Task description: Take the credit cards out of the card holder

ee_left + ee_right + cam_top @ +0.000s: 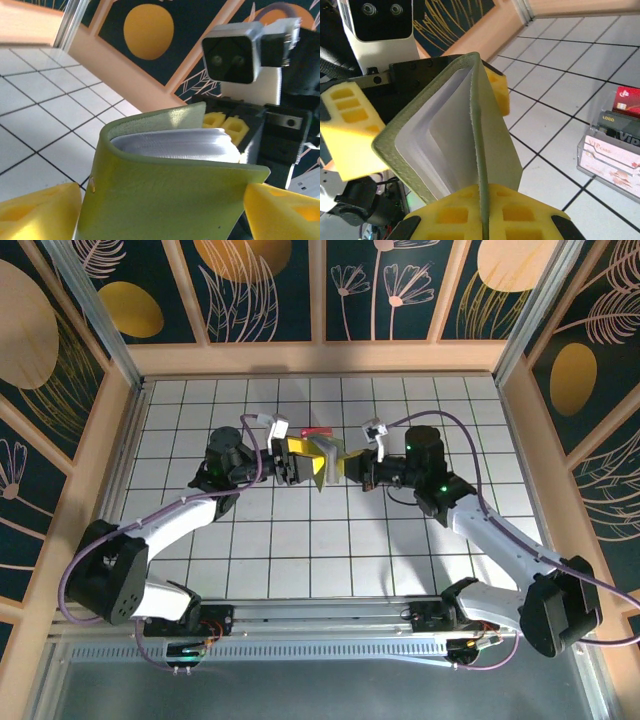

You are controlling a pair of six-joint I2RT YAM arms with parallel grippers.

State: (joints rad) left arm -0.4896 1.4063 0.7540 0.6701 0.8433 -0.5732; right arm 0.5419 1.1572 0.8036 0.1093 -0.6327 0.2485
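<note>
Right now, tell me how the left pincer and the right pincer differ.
The left pincer stands wide open, its jaws on either side of the card holder; the right pincer is shut, pinching the edge of one cover. In the top view the left pincer comes in from the left and the right pincer from the right. Both have yellow pads and meet at the opened holder.

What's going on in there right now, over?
Left gripper jaws open, flanking card holder. Right gripper jaws shut on its flap. Clear card box aside, nothing blocking.
</note>
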